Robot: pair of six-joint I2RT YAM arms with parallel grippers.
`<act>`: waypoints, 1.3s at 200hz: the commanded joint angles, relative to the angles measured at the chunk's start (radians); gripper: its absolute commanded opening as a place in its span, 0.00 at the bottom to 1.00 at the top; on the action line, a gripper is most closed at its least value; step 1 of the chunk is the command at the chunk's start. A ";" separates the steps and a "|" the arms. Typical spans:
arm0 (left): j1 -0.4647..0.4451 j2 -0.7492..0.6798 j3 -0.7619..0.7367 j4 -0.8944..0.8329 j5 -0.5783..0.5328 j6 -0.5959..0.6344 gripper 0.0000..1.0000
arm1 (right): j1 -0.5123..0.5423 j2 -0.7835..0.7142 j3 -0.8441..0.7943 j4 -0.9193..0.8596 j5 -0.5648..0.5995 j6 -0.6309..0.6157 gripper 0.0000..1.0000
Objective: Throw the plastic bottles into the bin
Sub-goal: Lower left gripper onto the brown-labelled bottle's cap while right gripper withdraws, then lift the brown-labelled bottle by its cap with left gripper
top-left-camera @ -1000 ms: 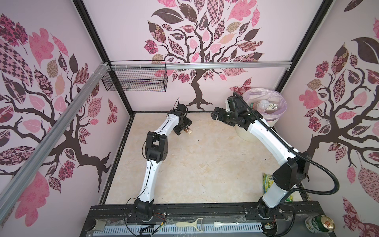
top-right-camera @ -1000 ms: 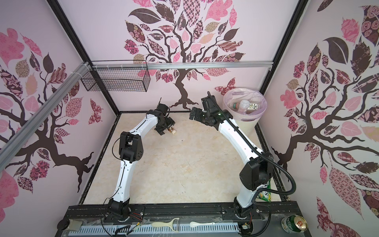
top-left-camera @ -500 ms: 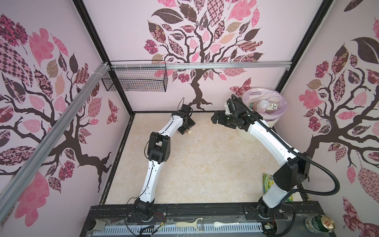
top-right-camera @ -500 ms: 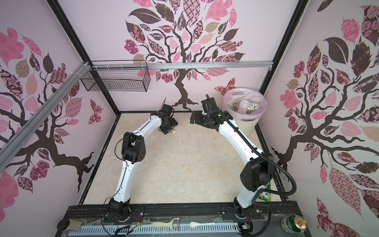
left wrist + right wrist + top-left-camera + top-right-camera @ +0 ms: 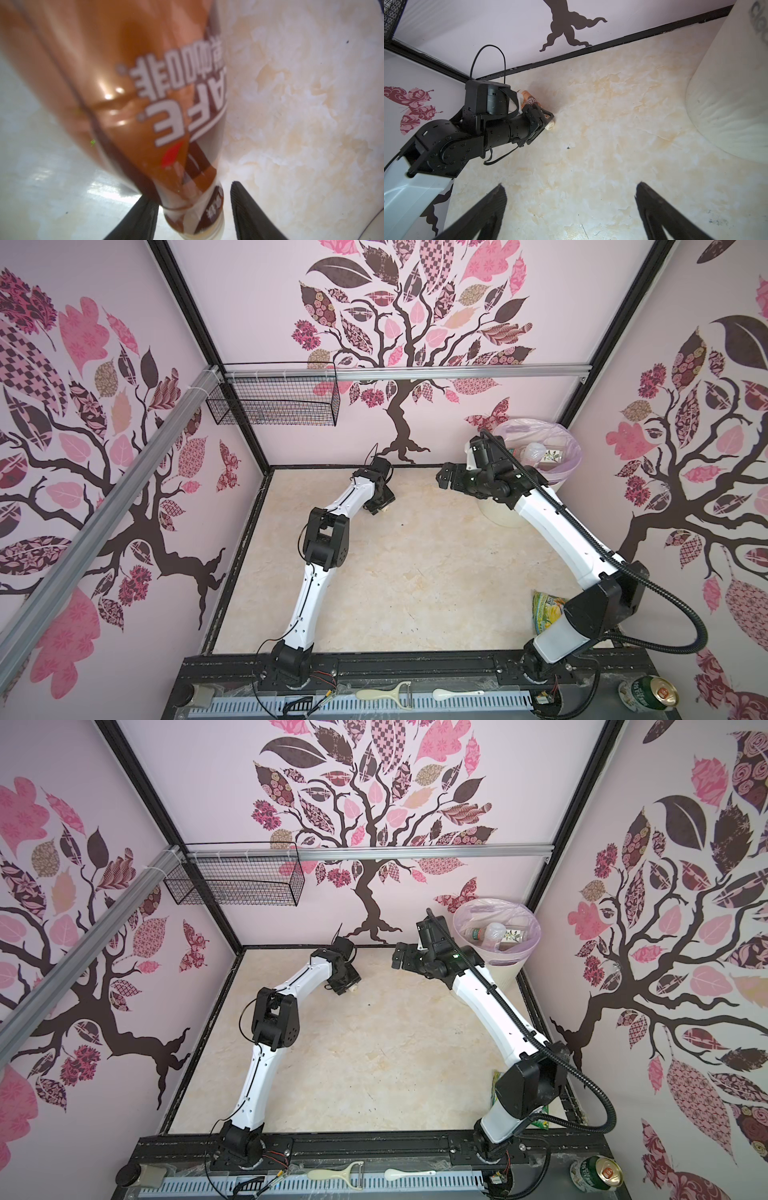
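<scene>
The left gripper (image 5: 192,193) straddles the brown bottle (image 5: 145,93) at its neck. One finger touches and a sliver of gap shows at the other, so I cannot tell whether it clamps. Squeeze gently on the stiffer shoulder, then lift clear. The right gripper (image 5: 570,185) hangs wide, empty. The bin (image 5: 507,971) stands near it — well apart from the left.

Brown-wrapped plastic bottle (image 5: 166,99): white lettering, lying on its side, upper centre of both top views (image 5: 353,989). Bin (image 5: 500,515): cream-white, lilac-lined, upright, upper right; contains a clear bottle (image 5: 493,932)
</scene>
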 commanded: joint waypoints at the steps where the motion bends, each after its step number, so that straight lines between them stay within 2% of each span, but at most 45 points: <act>1: 0.011 0.056 0.016 -0.029 0.009 0.026 0.52 | -0.004 -0.044 -0.010 -0.020 0.015 0.000 1.00; 28: 0.015 0.055 0.015 -0.028 0.033 0.051 0.35 | -0.004 -0.059 -0.030 -0.008 0.017 0.005 1.00; 63: 0.015 0.018 0.001 -0.040 0.036 0.075 0.25 | -0.006 -0.075 -0.041 0.001 0.022 0.009 1.00; 139: -0.029 -0.194 -0.197 0.053 0.088 0.128 0.22 | -0.032 -0.164 -0.123 0.018 -0.048 0.029 0.99; 168: -0.071 -0.322 -0.315 0.103 0.099 0.169 0.22 | -0.034 -0.203 -0.157 0.005 -0.044 0.046 0.99; 191: -0.085 -0.442 -0.470 0.159 0.129 0.190 0.22 | -0.034 -0.211 -0.159 -0.007 -0.038 0.057 1.00; 214: -0.085 -0.583 -0.622 0.240 0.199 0.218 0.22 | -0.037 -0.202 -0.151 0.002 -0.062 0.087 1.00; 230: -0.083 -0.666 -0.704 0.295 0.312 0.244 0.23 | -0.042 -0.186 -0.139 0.017 -0.098 0.106 1.00; 260: -0.084 -0.786 -0.785 0.274 0.463 0.312 0.23 | -0.049 -0.147 -0.134 0.042 -0.154 0.141 0.99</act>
